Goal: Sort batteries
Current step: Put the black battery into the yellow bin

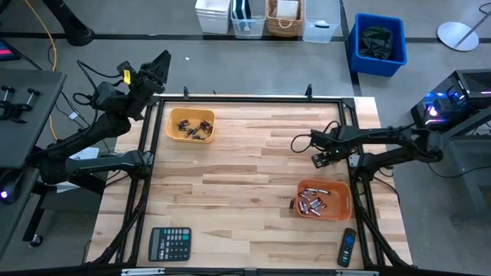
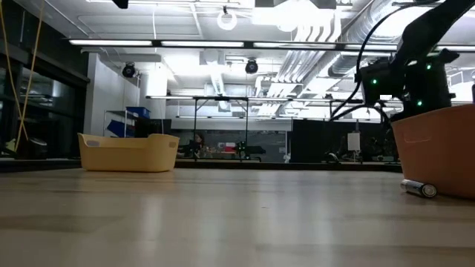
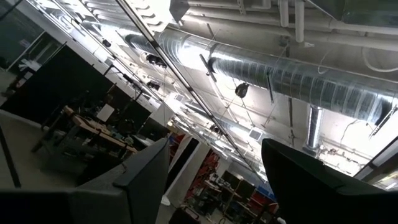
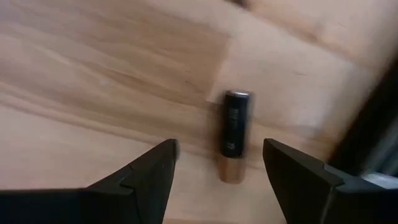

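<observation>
My right gripper (image 1: 331, 159) (image 4: 221, 146) hovers low over the table's right half, open. Between and just ahead of its fingers, one black-and-copper battery (image 4: 235, 134) lies on its side on the wood, touched by neither finger. The yellow bin (image 1: 190, 125) holds several dark batteries. The orange bin (image 1: 324, 198) holds several silvery ones. One more battery (image 1: 292, 204) (image 2: 419, 188) lies on the table against the orange bin's left wall. My left gripper (image 1: 159, 63) (image 3: 214, 146) is raised beyond the table's far left corner, open, pointing at the ceiling.
A black calculator (image 1: 169, 244) sits near the near edge on the left, and a black remote control (image 1: 347, 247) at the near right corner. A black frame (image 1: 253, 98) runs round the table. Bare wood lies between the two bins.
</observation>
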Tool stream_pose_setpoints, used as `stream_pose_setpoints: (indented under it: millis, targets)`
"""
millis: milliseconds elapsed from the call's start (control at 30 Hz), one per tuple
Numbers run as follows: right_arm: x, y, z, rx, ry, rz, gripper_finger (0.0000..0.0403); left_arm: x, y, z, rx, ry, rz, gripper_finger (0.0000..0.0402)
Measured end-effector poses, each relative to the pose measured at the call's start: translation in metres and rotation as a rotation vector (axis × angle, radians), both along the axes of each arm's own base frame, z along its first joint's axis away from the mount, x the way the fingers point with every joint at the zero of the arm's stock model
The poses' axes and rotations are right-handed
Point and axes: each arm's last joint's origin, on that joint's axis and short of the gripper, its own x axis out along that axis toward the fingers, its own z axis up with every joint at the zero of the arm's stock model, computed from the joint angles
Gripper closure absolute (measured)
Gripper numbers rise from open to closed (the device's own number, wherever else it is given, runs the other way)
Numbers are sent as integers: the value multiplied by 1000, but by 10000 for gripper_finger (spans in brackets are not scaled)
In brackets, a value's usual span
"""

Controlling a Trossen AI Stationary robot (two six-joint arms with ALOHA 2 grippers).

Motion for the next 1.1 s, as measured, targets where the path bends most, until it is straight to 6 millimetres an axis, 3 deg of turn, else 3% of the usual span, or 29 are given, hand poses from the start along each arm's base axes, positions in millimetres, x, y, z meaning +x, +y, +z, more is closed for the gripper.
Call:
stream_pose_setpoints:
  millis: [200, 300, 400, 467, 633, 767, 900, 1000, 1100]
  targets:
    - [7, -1, -14, 55, -57, 45, 186, 0, 0, 0, -5, -5, -4, 154]
    - [13, -2, -11, 58, -81, 63, 247, 0, 0, 0, -5, -7, -4, 154]
    - [22, -5, -4, 46, -126, 81, 347, 0, 0, 0, -10, -11, -8, 154]
    - [33, -10, 2, 17, -222, 82, 368, 0, 0, 0, -17, -19, -14, 154]
    - [78, -26, 36, -92, -613, 59, 368, 0, 0, 0, -19, -23, -16, 154]
    - [124, -46, 80, -252, -994, 47, 368, 0, 0, 0, -19, -23, -16, 154]
    - [172, -63, 91, -278, -1070, 81, 368, 0, 0, 0, -20, -22, -17, 154]
    - [221, -72, 101, -270, -1128, 170, 368, 0, 0, 0, -20, -22, -16, 154]
    - [271, -77, 98, -260, -1141, 260, 368, 0, 0, 0, -20, -22, -16, 154]
